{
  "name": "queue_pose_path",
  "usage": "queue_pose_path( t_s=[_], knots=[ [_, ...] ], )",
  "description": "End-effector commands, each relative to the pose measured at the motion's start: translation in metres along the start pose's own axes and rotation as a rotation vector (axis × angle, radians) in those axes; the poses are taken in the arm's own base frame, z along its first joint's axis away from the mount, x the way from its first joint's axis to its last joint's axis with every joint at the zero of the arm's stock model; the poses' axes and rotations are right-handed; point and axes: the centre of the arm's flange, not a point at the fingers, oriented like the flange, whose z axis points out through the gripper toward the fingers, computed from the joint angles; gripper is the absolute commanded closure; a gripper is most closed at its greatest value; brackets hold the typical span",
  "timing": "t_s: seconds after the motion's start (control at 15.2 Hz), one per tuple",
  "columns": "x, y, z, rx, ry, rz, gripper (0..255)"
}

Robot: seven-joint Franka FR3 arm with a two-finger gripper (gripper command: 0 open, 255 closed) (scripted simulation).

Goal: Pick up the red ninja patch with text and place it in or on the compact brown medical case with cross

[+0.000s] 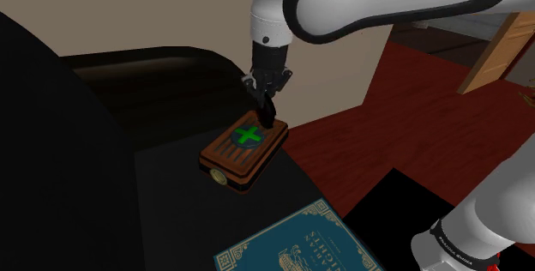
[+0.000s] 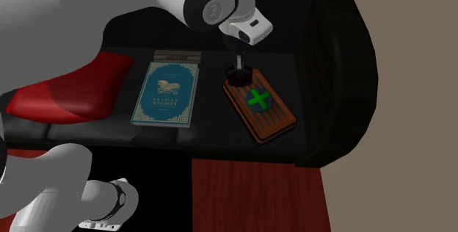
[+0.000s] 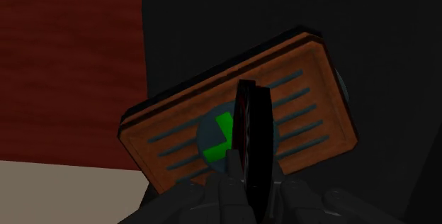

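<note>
Gripper (image 3: 253,91) clamped on a thin, dark patch (image 3: 264,134) seen edge-on, directly above the brown case (image 1: 230,156) and its green cross (image 1: 249,135).

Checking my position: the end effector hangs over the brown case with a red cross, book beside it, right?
No: the cross is green, not red, as the shoulder view shows. The end effector does hang over the brown case, with the book beside it.
</note>
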Motion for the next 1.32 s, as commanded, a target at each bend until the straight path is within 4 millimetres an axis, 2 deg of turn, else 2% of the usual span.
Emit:
queue_pose_path(
  t_s=[0.0, 0.33, 1.25],
  knots=[
    [0.026, -0.003, -0.002, 0.0, 0.001, 0.001, 255],
    [0.09, -0.009, -0.005, 0.0, 0.001, 0.001, 255],
    [0.081, -0.011, 0.068, 0.0, 0.001, 0.001, 255]
  ],
)
